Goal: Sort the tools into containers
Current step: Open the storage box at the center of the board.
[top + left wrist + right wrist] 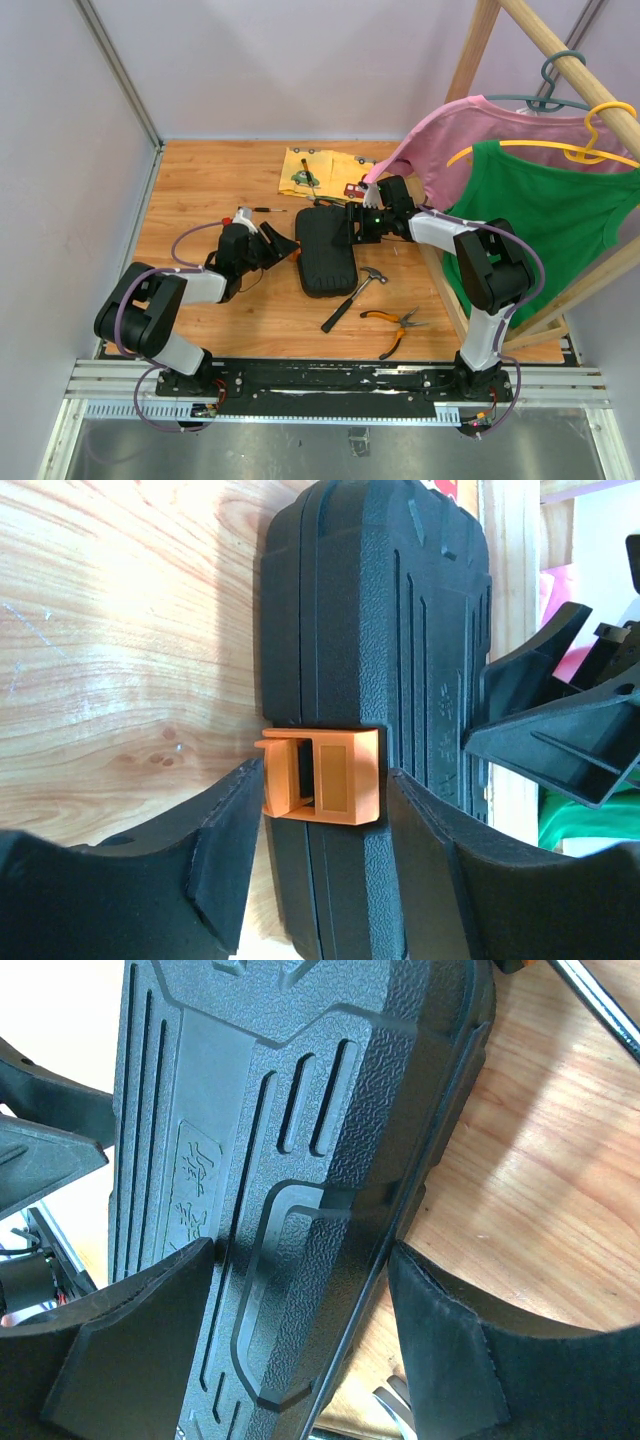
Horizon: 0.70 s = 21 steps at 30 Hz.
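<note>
The black tool case lies shut on the wooden table. My left gripper is at its left edge, jaws open on either side of the orange latch, which sticks out from the case. My right gripper is part open at the case's far right edge, one finger on the ribbed lid and the other against the rim. A hammer and orange-handled pliers lie to the case's near right. A thin dark screwdriver lies behind my left arm.
A yellow cloth printed with cars lies at the back with a small tool on it. On the right stands a wooden clothes rack with a pink shirt and a green shirt on hangers.
</note>
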### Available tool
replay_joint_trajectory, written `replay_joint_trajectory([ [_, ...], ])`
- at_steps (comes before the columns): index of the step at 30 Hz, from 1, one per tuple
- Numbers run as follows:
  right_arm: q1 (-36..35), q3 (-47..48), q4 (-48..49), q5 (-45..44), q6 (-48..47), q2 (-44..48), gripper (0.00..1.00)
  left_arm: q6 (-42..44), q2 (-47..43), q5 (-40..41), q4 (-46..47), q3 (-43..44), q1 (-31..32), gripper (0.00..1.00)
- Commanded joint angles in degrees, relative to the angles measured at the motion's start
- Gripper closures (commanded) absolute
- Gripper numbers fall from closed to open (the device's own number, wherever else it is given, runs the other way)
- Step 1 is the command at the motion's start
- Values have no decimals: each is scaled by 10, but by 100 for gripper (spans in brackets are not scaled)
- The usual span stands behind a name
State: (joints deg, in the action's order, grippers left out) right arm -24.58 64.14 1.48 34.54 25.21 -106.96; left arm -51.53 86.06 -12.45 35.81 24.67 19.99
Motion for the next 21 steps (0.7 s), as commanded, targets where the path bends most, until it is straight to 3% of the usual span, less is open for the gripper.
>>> replay_joint_trajectory([
  [1,-8,3,-19,-11,-19,-19,30,8,-1,1,0,18,-2,42],
  [9,-8,4,-17,-8,-19,-23,30,2,5,2,1,15,-2,14],
  [17,-8,4,-15,-6,-19,-25,30,-6,20,-1,6,20,10,1],
  [21,-7,3,-15,-5,-21,-25,30,-18,39,-10,21,22,15,1],
])
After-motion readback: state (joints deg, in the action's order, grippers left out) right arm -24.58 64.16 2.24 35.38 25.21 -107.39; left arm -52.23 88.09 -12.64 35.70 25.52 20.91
